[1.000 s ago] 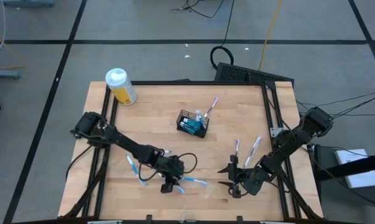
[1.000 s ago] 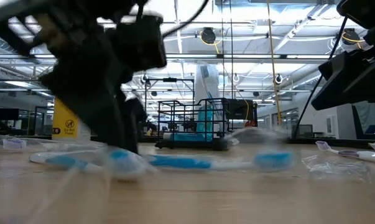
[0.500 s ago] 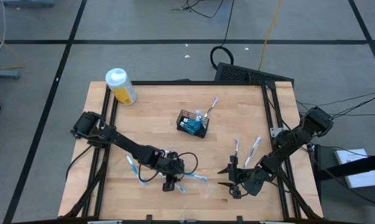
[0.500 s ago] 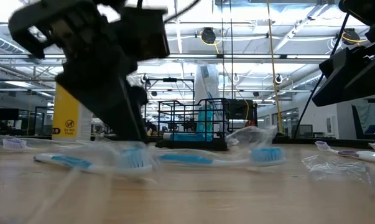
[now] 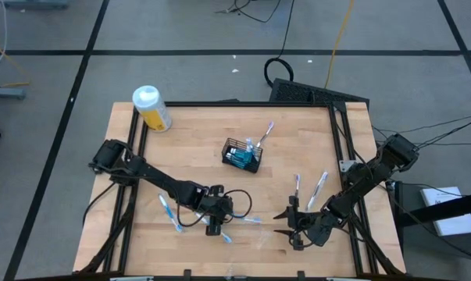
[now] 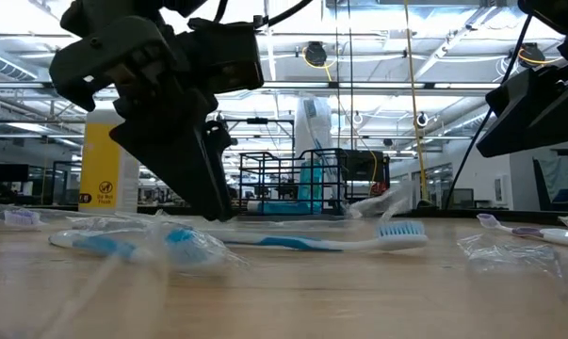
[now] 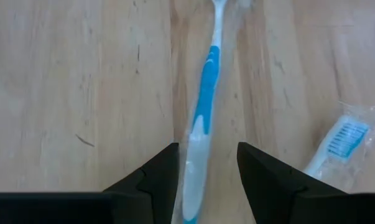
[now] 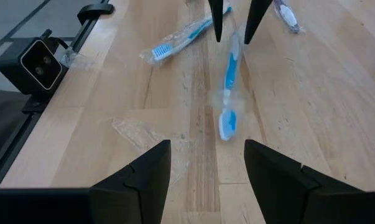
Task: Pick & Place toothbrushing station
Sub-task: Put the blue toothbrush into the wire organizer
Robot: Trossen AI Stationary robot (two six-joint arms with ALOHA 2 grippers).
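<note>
Partly done: black mesh basket (image 5: 241, 154) at centre frame already holding teal tubes and one toothbrush (image 5: 264, 133). Several more brushes loose on the tabletop (image 5: 196, 133). Left tool (image 5: 213, 228), lower centre, fingers apart astride a wrapped blue toothbrush (image 7: 203, 109), not yet gripped; right tool (image 5: 291, 229) gaping, empty, lower right.

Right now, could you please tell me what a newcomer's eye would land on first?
Probably the left gripper at the table's near edge, its open fingers straddling a slim white-and-blue toothbrush lying flat. Next, the small black wire-mesh basket mid-table and the yellow bottle with white cap at the far left corner.
</note>
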